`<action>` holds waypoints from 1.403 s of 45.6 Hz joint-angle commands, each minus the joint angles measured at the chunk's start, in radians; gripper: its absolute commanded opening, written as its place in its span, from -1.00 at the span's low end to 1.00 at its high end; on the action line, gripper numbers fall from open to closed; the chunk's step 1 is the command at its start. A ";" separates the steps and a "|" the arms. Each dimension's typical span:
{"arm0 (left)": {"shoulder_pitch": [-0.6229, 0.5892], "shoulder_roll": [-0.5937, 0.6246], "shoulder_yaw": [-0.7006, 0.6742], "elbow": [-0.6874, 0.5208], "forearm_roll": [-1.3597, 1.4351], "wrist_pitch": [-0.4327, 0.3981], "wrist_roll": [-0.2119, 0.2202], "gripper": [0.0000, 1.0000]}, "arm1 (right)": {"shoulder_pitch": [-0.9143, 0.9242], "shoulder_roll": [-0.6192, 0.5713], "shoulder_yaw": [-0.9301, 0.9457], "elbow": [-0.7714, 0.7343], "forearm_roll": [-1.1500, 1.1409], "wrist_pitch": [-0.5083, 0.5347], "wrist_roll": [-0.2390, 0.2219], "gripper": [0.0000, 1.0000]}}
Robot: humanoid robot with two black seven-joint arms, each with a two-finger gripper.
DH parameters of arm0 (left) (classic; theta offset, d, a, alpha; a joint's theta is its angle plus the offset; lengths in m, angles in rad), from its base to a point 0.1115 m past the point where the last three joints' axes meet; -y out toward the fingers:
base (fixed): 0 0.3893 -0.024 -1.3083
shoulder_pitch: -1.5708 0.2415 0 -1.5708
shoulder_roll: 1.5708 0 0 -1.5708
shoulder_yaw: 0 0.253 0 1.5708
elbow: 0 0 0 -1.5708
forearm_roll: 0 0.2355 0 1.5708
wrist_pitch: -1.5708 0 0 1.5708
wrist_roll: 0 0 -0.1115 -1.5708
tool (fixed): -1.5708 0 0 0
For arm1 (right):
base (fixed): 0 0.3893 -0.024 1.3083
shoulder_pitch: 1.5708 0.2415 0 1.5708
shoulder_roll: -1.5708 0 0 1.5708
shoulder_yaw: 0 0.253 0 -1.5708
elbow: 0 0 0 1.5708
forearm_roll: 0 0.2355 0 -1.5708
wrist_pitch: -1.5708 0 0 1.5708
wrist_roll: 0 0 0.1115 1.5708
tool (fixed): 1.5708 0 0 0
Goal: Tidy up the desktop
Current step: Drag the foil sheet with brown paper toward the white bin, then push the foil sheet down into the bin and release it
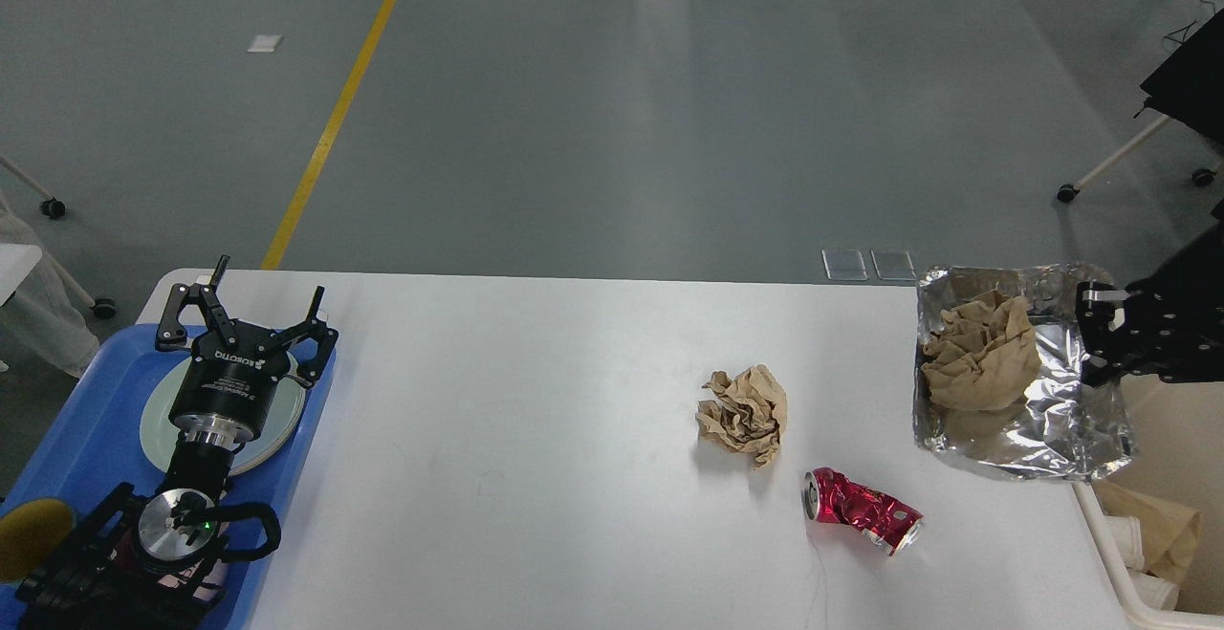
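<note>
The desktop (535, 401), my counter, holds litter; left gripper (251, 310) jaws gape empty over the blue tray (86, 420); right gripper (1100, 329) jaws grip the foil's edge.

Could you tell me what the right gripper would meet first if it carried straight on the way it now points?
The right gripper points almost straight down at the edge of the foil sheet. Going straight on, it would probably meet the foil it holds first, though its height above the table is unclear from this view.
</note>
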 commanded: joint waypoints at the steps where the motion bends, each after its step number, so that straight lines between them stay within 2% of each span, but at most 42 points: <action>1: 0.000 0.000 0.000 0.000 0.000 0.000 0.001 0.93 | -0.070 -0.069 -0.020 -0.081 0.010 -0.074 -0.008 -1.00; 12: 0.001 0.000 0.000 0.000 0.000 0.000 0.001 0.93 | -0.416 -0.211 0.066 -0.452 0.065 -0.083 -0.012 -1.00; 20: 0.000 0.000 0.000 0.000 0.000 0.000 -0.001 0.93 | -0.751 -0.316 0.303 -0.751 0.064 -0.102 -0.019 -1.00; 24: 0.000 0.000 0.000 0.000 0.000 0.000 -0.001 0.93 | -0.956 -0.313 0.443 -0.906 0.061 -0.140 -0.031 -1.00; 30: 0.000 0.000 0.000 0.000 0.000 0.000 -0.001 0.93 | -1.202 -0.267 0.626 -1.092 0.058 -0.292 -0.036 -1.00; 39: 0.000 0.000 0.000 0.000 0.000 0.000 0.001 0.93 | -1.452 -0.131 0.678 -1.234 0.044 -0.565 -0.050 -1.00; 44: 0.000 0.000 0.000 0.000 0.000 0.000 -0.001 0.93 | -1.596 -0.040 0.669 -1.354 0.041 -0.652 -0.123 -1.00; 49: 0.000 0.000 0.000 0.000 0.000 0.000 0.001 0.93 | -1.630 -0.017 0.663 -1.380 0.039 -0.660 -0.147 -1.00; 62: 0.000 0.000 0.000 0.000 0.000 0.000 -0.001 0.93 | -1.645 0.005 0.660 -1.382 0.012 -0.660 -0.156 -1.00; 63: 0.000 0.000 0.000 0.000 0.000 0.000 0.001 0.93 | -1.645 0.006 0.660 -1.382 0.009 -0.662 -0.156 -0.90; 64: 0.000 0.000 0.000 0.000 0.000 0.000 0.001 0.93 | -1.647 0.006 0.660 -1.382 0.007 -0.662 -0.156 -0.66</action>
